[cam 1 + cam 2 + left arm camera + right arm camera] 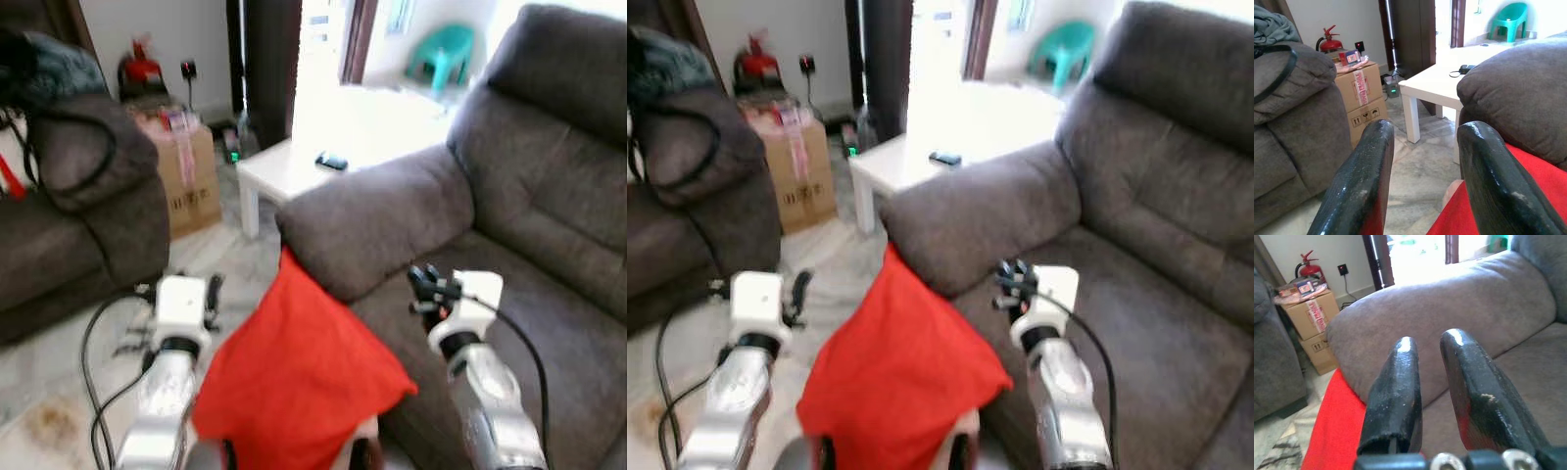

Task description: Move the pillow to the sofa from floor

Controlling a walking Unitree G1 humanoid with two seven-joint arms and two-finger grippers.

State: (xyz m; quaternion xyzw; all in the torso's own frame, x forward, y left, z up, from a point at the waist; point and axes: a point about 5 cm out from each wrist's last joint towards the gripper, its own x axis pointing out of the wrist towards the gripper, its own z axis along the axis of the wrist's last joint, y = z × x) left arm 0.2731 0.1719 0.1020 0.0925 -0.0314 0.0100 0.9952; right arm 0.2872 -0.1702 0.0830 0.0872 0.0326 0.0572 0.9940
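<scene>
head views: red pillow (299, 377) sits low between both arms, top corner leaning against the grey sofa (549, 245) armrest, lower edge over the robot's front. left gripper (211, 299) is beside the pillow's left edge, right gripper (423, 286) over the sofa seat just right of it. white table (294, 166) behind the armrest, cardboard box (186, 176) further left.

left wrist: fingers (1359, 186) spread wide, nothing between them, red pillow just beside one finger.

right wrist: fingers (1396, 396) a narrow gap apart, gripping nothing; armrest ahead, pillow down beside.
</scene>
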